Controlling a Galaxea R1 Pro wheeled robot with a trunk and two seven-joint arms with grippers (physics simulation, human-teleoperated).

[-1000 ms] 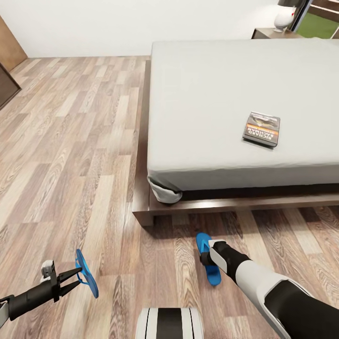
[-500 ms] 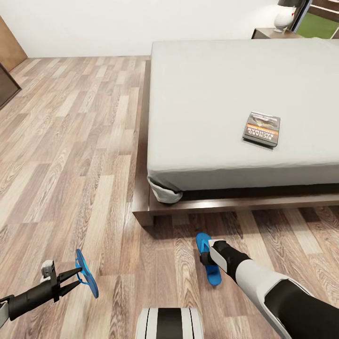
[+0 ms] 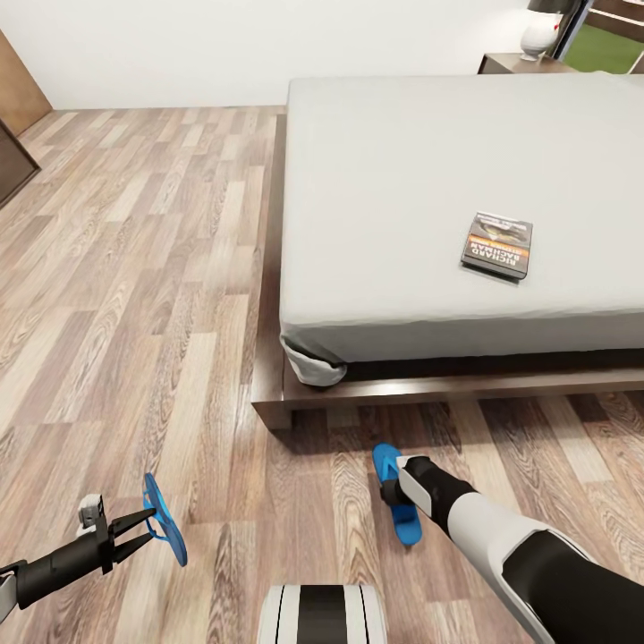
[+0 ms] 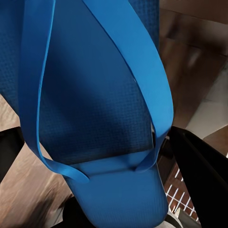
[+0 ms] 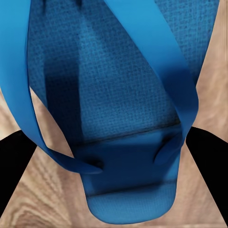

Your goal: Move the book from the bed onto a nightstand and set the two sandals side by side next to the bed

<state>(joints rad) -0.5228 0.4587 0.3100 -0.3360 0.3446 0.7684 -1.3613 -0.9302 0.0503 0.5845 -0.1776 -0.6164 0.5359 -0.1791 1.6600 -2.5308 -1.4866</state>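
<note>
Two blue sandals are in the grippers, one per arm. The left gripper (image 3: 143,526), at 7 o'clock in the head view, has its fingers clamped on the left sandal (image 3: 165,519), which is carried edge-up and tilted above the wood-plank floor (image 3: 134,295). In the left wrist view the same sandal (image 4: 95,118) sits between the dark fingers (image 4: 199,180), thong straps toward the camera. The right gripper (image 3: 394,492), near 6 o'clock, is at the right sandal (image 3: 396,492), which lies flat on the floor just off the bed frame's near corner. In the right wrist view, black fingers (image 5: 14,166) flank the sandal (image 5: 128,118) on both sides; whether they press it cannot be told. The book (image 3: 497,244) lies flat on the grey mattress of the bed (image 3: 402,161), at 2 o'clock. A nightstand (image 3: 519,63) stands at 1 o'clock beyond the bed's far corner.
</note>
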